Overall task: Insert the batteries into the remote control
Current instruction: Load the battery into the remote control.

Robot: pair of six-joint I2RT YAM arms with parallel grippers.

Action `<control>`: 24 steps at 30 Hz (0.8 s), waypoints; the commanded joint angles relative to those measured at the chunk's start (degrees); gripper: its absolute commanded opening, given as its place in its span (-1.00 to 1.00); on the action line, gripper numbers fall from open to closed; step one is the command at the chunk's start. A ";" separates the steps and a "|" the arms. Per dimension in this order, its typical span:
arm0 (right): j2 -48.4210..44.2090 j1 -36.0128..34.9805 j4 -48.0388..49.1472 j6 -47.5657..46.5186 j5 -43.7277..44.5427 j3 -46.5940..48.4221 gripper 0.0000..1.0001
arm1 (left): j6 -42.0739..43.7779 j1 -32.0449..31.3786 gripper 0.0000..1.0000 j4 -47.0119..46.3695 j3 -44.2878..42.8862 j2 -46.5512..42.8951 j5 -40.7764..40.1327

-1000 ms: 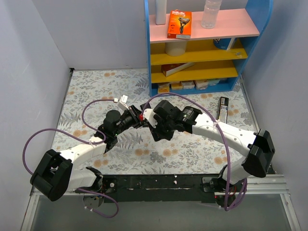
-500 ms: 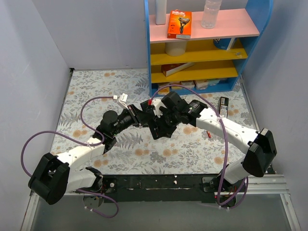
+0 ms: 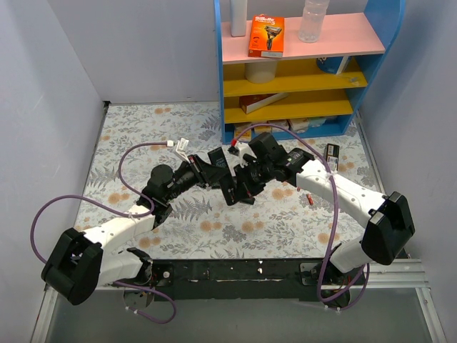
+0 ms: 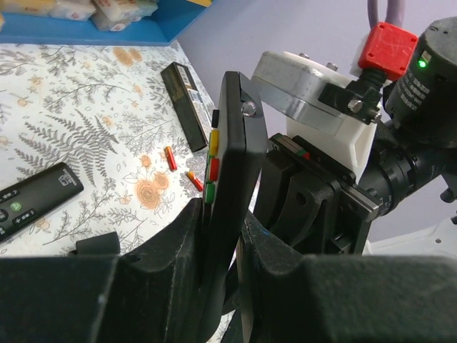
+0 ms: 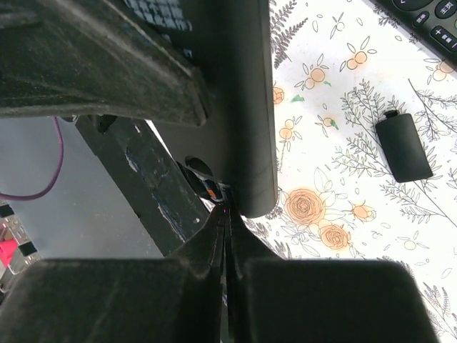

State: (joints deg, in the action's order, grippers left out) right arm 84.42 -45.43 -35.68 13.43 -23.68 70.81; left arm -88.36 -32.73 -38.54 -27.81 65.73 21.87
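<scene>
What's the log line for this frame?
left gripper: shut on remote control, held on edge | right gripper: shut, tips at remote's end | batteries: two loose on table

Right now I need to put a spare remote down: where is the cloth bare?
Bare: far-left cloth between wall and shelf, and near strip by the base rail. Crowded: the middle, where both arms meet at the remote control, and right, around the red batteries.
</scene>
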 commanded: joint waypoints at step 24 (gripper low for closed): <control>-17.01 -0.98 17.84 -7.72 15.85 -12.01 -0.57 | -13.16 -1.99 -1.00 10.07 -1.81 -5.18 -14.40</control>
State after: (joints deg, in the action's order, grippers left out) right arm 70.39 -46.83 -20.29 7.38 -11.75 58.28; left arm -100.40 -34.02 -28.16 -27.49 62.35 7.29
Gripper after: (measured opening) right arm 0.200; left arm 0.192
